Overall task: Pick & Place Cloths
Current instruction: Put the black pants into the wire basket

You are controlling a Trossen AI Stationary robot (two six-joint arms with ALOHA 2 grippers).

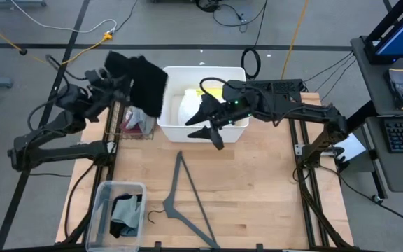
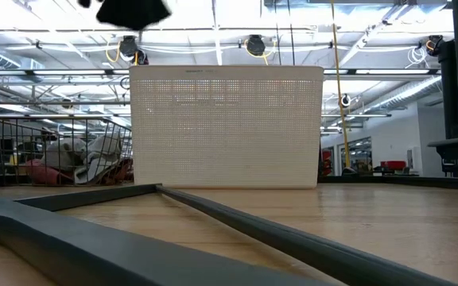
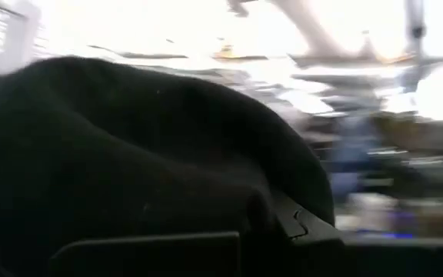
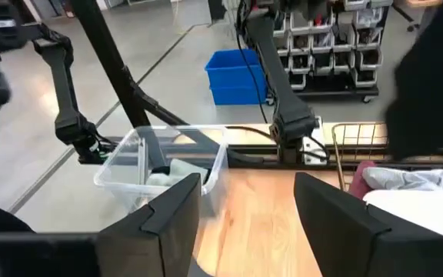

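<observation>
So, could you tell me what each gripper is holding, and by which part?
The left gripper holds the black cloth by its upper edge; the right gripper is open and holds nothing.

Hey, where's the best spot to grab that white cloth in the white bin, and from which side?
Pinch the white cloth at its bunched hump, coming straight down: the white bin's walls block sideways approaches. The right gripper, jaws open, hovers over the bin; the left gripper holds the black cloth beside it.

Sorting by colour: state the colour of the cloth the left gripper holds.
Black cloth, clearest in the high view.
</observation>
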